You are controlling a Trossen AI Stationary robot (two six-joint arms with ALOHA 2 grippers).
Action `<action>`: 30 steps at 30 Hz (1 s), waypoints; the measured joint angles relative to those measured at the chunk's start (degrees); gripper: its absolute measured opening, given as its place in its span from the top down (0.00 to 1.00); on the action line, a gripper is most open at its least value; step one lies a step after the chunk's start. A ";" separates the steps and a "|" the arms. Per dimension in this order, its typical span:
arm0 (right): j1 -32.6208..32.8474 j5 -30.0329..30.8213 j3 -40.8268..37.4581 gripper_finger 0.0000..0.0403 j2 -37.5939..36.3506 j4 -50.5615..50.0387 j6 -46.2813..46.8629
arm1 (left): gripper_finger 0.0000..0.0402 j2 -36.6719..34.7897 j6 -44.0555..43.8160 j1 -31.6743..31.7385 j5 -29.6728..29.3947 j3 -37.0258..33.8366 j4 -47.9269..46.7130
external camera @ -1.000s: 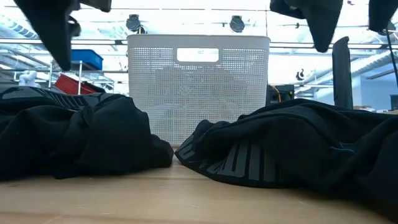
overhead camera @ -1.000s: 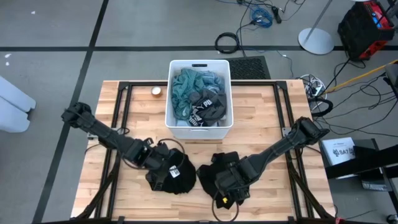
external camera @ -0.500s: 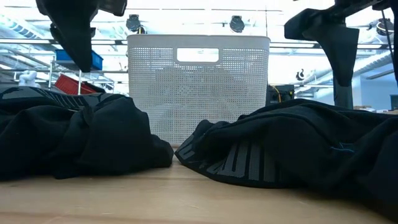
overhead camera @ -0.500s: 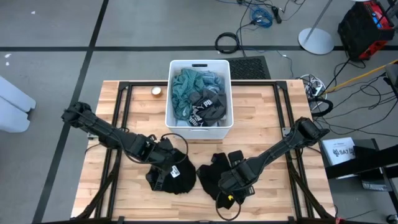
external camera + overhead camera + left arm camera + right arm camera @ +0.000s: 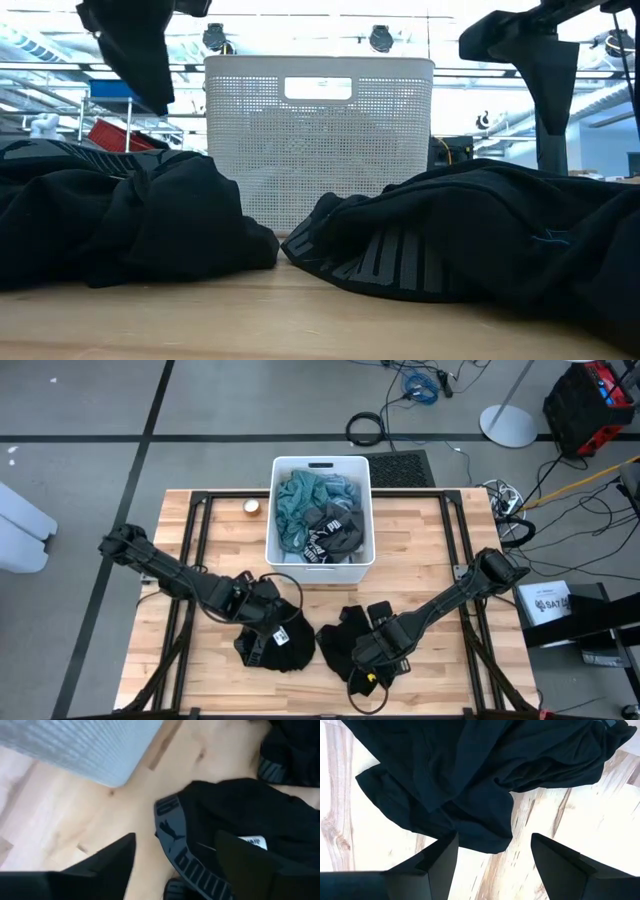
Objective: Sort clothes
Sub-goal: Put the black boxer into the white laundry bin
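1. Black soft fabric lies nearest me in two heaps on the pale wooden bench [image 5: 210, 660]: a left black garment with a grey lettered waistband [image 5: 278, 643] and a right black crumpled garment [image 5: 345, 640], lying just beside each other.
2. What changed in the last second: my left pincer [image 5: 175, 860] has spread its fingers and the arm has shifted a little toward the bin. In its wrist view the fingers stand apart with nothing between them, the waistband lying on the bench just beyond. I read that as getting ready to grasp this black piece, which already lay there.
3. My right pincer [image 5: 492, 857] has not moved much in the last half second. It hangs over the near edge of the right black garment, fingers apart, gripping nothing.
4. Pose: the left arm reaches in from the bench's left edge, low and stretched toward the middle; the right arm comes diagonally from the right edge, wrist angled down over its heap.
5. Farther back stands the white perforated plastic bin [image 5: 282, 555], holding a teal green crumpled garment [image 5: 298, 500] and a dark printed piece [image 5: 335, 532]. The left black garment on the bench looks like the next fetch.
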 joint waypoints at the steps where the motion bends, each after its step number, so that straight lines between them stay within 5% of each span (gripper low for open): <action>1: 0.00 0.02 0.00 0.41 0.00 0.00 0.00 | 0.27 0.00 -0.06 -0.01 -0.71 0.00 0.01; 5: 0.00 0.02 0.00 0.41 0.00 0.02 0.00 | 0.16 0.00 -6.67 0.83 -0.10 0.00 -1.66; 10: 0.00 0.02 0.00 0.41 -0.02 0.03 -0.06 | 0.14 0.09 -7.36 1.44 2.97 -5.77 1.86; 16: 0.00 0.01 0.00 0.41 -0.02 0.04 -0.35 | 0.14 0.13 -5.79 3.01 8.47 -16.86 21.28; 26: 0.00 0.00 0.00 0.41 -0.03 0.58 -0.16 | 0.14 3.73 -5.68 4.27 5.67 -28.09 44.25; 30: -0.15 -0.03 0.00 0.41 -0.04 1.07 -0.17 | 0.14 9.23 -4.12 3.74 3.88 -27.81 45.56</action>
